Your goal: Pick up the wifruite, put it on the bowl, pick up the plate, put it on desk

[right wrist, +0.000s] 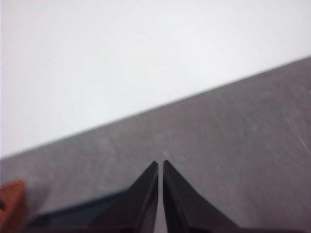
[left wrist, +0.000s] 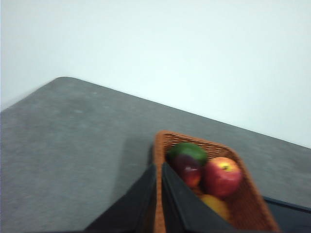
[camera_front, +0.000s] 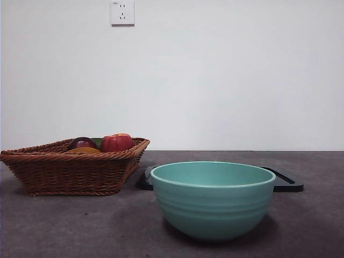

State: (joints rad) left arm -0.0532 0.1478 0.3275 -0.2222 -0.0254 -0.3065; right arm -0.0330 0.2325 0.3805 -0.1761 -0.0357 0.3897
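The wifruite [camera_front: 83, 151] is an orange-yellow fruit lying low in the wicker basket [camera_front: 70, 172] at the left; it also shows in the left wrist view [left wrist: 216, 205]. The teal-green bowl [camera_front: 213, 199] stands empty at the front centre of the dark grey desk [camera_front: 80, 226]. A black plate [camera_front: 285, 181] lies flat behind the bowl. My left gripper [left wrist: 158, 167] is shut and empty held level, well short of the basket. My right gripper [right wrist: 160, 164] is shut and empty above the desk, well short of the plate [right wrist: 73, 211]. Neither arm shows in the front view.
The basket [left wrist: 248, 204] also holds a shiny red apple [camera_front: 116, 142], a dark maroon fruit [camera_front: 81, 143] and a green fruit [left wrist: 188, 150]. A white wall with a socket [camera_front: 122, 13] rises behind the desk.
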